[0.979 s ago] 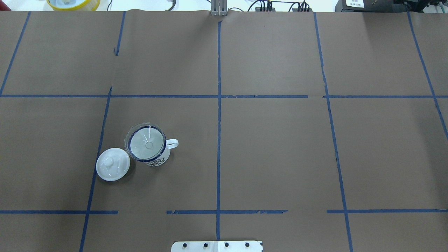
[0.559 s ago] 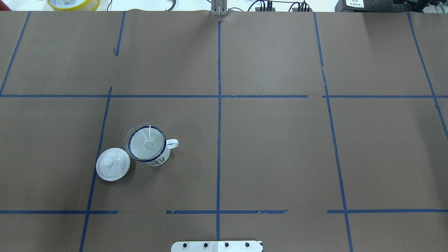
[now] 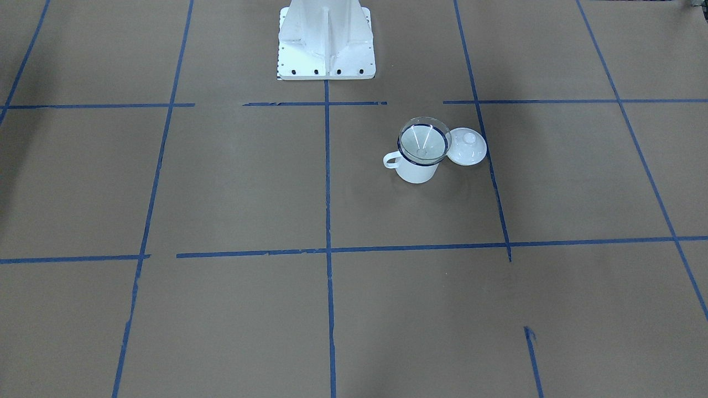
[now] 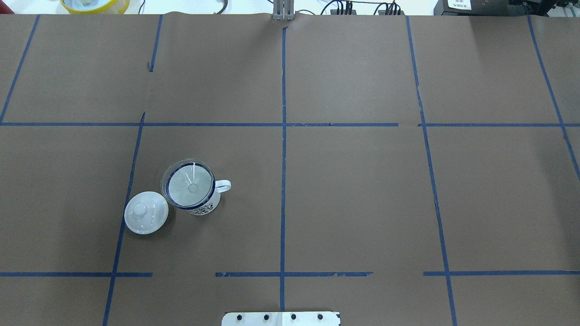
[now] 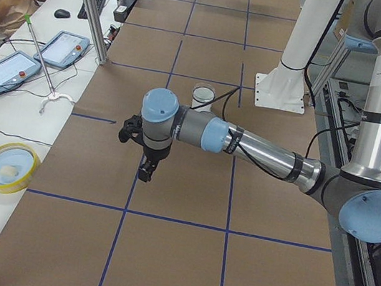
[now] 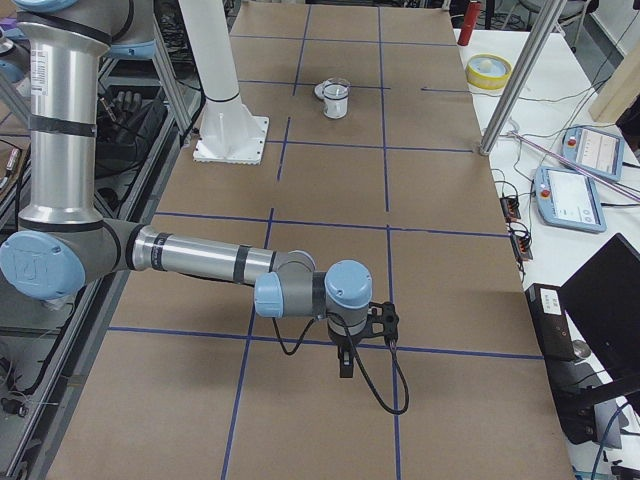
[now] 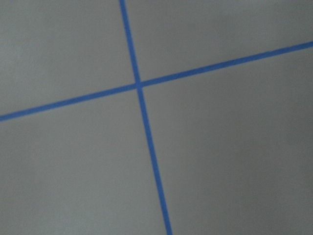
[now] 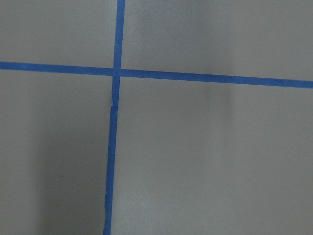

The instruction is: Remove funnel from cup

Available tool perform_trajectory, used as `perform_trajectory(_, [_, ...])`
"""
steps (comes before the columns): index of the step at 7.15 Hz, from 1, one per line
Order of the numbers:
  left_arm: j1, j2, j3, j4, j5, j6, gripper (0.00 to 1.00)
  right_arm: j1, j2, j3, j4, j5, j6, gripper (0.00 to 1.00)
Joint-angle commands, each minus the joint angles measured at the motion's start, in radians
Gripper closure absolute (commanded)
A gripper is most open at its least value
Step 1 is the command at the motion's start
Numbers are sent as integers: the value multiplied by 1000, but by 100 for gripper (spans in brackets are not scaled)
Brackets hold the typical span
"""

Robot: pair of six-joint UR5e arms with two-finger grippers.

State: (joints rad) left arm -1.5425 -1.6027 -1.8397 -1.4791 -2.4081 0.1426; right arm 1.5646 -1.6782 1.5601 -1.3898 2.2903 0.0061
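The clear funnel (image 4: 188, 183) sits in the white cup (image 4: 207, 207), which has a dark blue rim and its handle toward the table's middle. Both stand upright on the brown table, on my left side. They also show in the front view, the funnel (image 3: 423, 145) in the cup (image 3: 417, 172). My left gripper (image 5: 144, 168) hangs above the table far from the cup (image 5: 203, 96); it shows only in the left side view, so I cannot tell whether it is open or closed. My right gripper (image 6: 345, 365) shows only in the right side view, far from the cup (image 6: 336, 98); I cannot tell whether it is open or closed.
A white round lid with a knob (image 4: 146, 213) lies right beside the cup, away from its handle. The robot's white base (image 3: 326, 38) stands at the near edge. A yellow container (image 4: 95, 4) sits beyond the far edge. Both wrist views show only brown paper and blue tape.
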Motion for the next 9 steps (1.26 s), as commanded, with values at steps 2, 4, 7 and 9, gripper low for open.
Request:
perform_trajectory(2, [4, -97, 42, -138, -40, -159, 0, 0, 0, 0, 0, 0, 0, 0])
perform_trajectory(4, [11, -97, 42, -240, -65, -181, 0, 0, 0, 0, 0, 0, 0, 0])
perform_trajectory(7, [342, -164, -79, -241, 107, -674, 0, 0, 0, 0, 0, 0, 0, 0])
perform_trajectory(9, [555, -247, -147, -210, 260, -1009, 0, 0, 0, 0, 0, 0, 0, 0])
